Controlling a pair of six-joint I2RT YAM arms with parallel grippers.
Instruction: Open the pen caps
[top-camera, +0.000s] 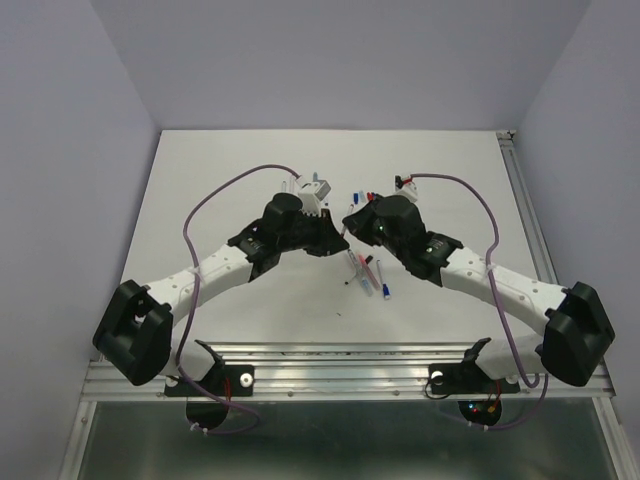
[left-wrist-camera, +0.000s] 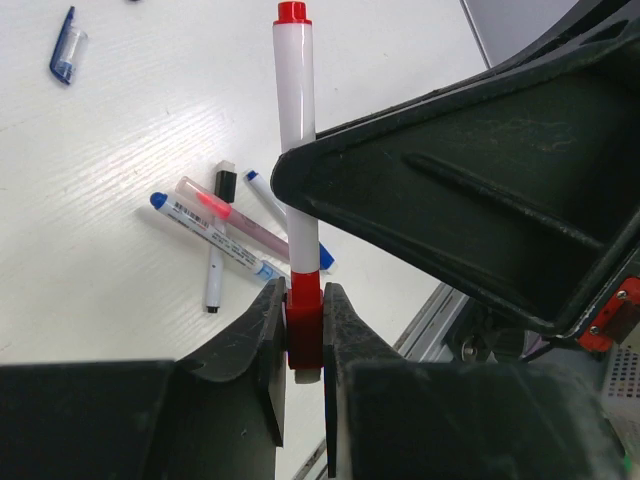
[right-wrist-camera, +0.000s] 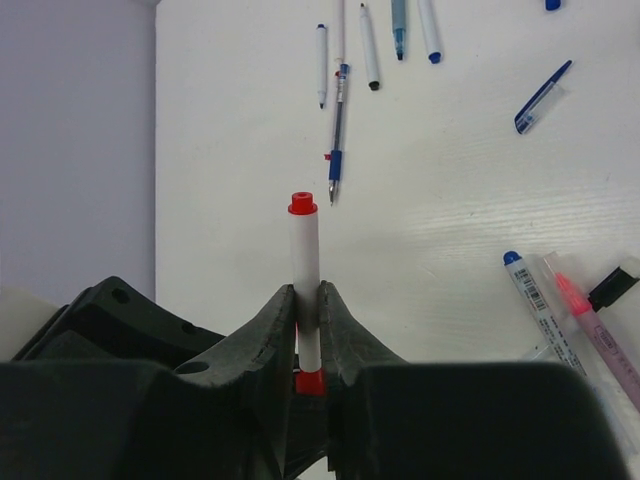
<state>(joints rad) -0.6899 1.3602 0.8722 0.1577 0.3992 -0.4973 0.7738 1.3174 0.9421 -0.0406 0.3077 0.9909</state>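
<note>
- The left gripper (left-wrist-camera: 304, 300) is clenched on the red cap (left-wrist-camera: 305, 335) at the lower end of a white marker (left-wrist-camera: 295, 90), at the bottom centre of the left wrist view. Both fingers press the cap's sides.
- The right gripper (right-wrist-camera: 306, 295) grasps the same marker by its white barrel, at the bottom centre of its own view. In the left wrist view it crosses the barrel just above the cap.
- A red end sticks out beyond the right fingers.
- Left of the held marker, a heap of pens (left-wrist-camera: 225, 235) lies on the white table (left-wrist-camera: 100, 180), a black cap (left-wrist-camera: 226, 185) among them.
- A blue cap (left-wrist-camera: 66, 45) with a clip lies at the upper left of the left wrist view, well apart from the heap.
- Other pens (right-wrist-camera: 365, 40) lie along the top of the right wrist view.
</note>
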